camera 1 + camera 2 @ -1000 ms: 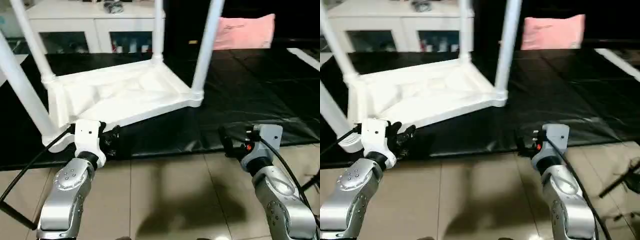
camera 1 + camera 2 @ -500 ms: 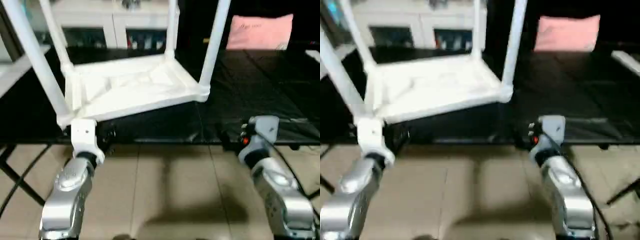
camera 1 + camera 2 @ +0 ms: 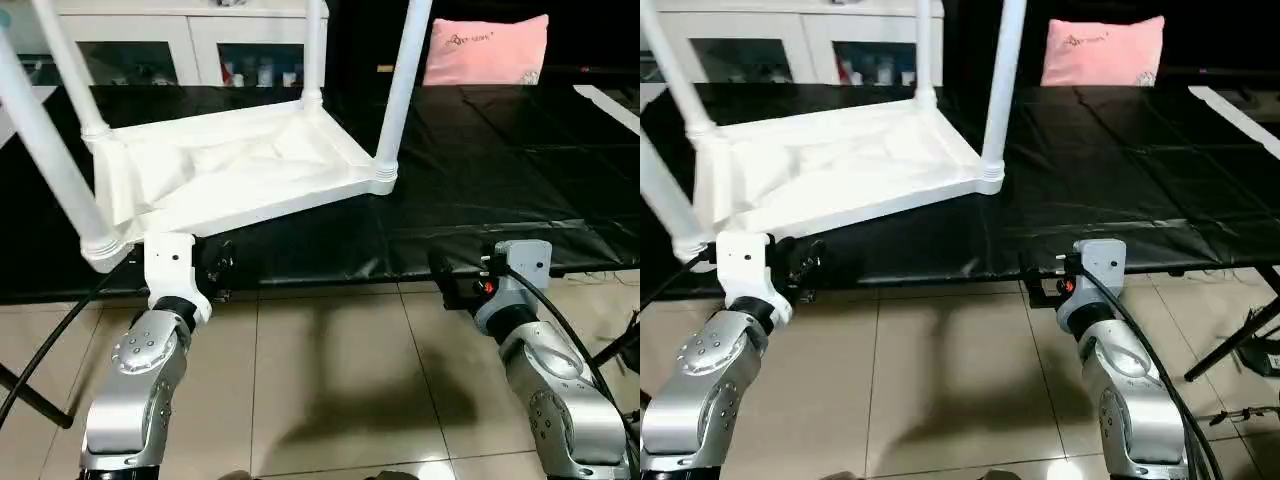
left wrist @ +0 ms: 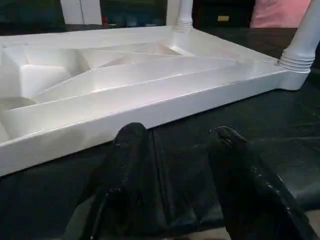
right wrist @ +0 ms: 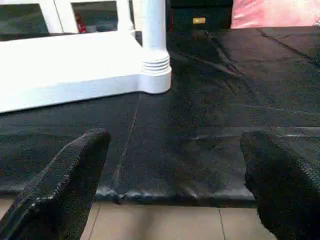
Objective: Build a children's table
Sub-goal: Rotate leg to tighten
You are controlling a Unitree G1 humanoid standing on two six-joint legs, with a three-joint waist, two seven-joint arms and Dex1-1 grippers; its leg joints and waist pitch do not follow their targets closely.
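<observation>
Moved since a second ago: seemingly just the viewpoint (a swing of the head camera, not of the things). Same place on the black mat (image 3: 480, 160) for the upturned tabletop (image 3: 240, 175), same spread on both grippers.

Left gripper (image 4: 177, 137): half open, empty, low over the mat's near edge. Just ahead of its fingertips, not touching, the tabletop's long side wall, ribbed underside facing up. Right gripper (image 5: 177, 145): spread wide, empty. Ahead of it and toward the left gripper, well apart, the near right leg (image 3: 400, 90) upright in its corner socket. Just outboard of the left gripper, the near left leg (image 3: 45, 140); far beyond both hands, two more legs (image 3: 313, 50).

Probably all four legs in, so likely left: checking the seating, then turning the table upright. To do that well:
- open the left gripper wider before closing on the side wall;
- bring the right one across to the same wall, near the right corner;
- lift evenly, keeping clear of the legs to avoid levering one out of its socket.
</observation>
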